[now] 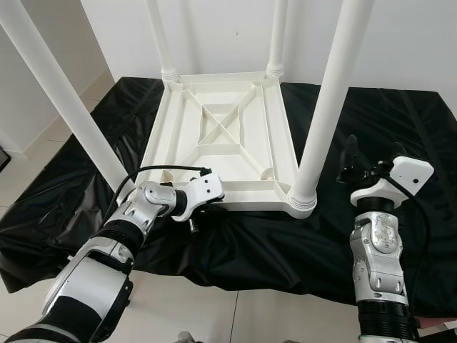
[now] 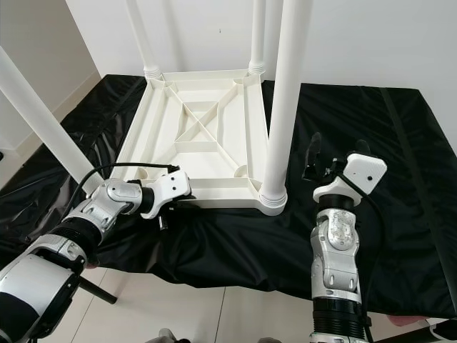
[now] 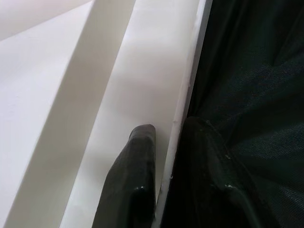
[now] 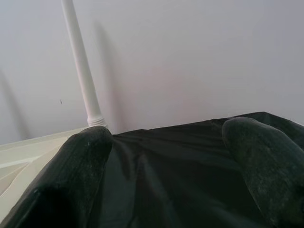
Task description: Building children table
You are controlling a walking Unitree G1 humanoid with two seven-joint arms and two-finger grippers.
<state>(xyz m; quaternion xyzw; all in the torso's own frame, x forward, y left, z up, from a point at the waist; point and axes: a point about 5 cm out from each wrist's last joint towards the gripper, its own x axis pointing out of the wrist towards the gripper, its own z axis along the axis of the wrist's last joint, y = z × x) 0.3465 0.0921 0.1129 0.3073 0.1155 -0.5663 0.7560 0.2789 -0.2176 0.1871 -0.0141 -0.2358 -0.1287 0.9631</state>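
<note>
Black sheet [image 1: 371,121] under upturned table [image 1: 221,139] — left claw [image 3: 166,190] pinching rim; right claw [image 4: 166,156] spread.

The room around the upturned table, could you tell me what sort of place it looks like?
Probably a plain room in a home, used as an assembly spot: white walls, pale tiled floor, and a black sheet spread under the upside-down white table.

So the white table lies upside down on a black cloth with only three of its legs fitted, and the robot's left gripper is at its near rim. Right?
Not quite: four legs are fitted, one at each corner, as the left eye view shows. The rest holds: the table lies upside down on the black cloth, with the left gripper at its near rim.
</note>
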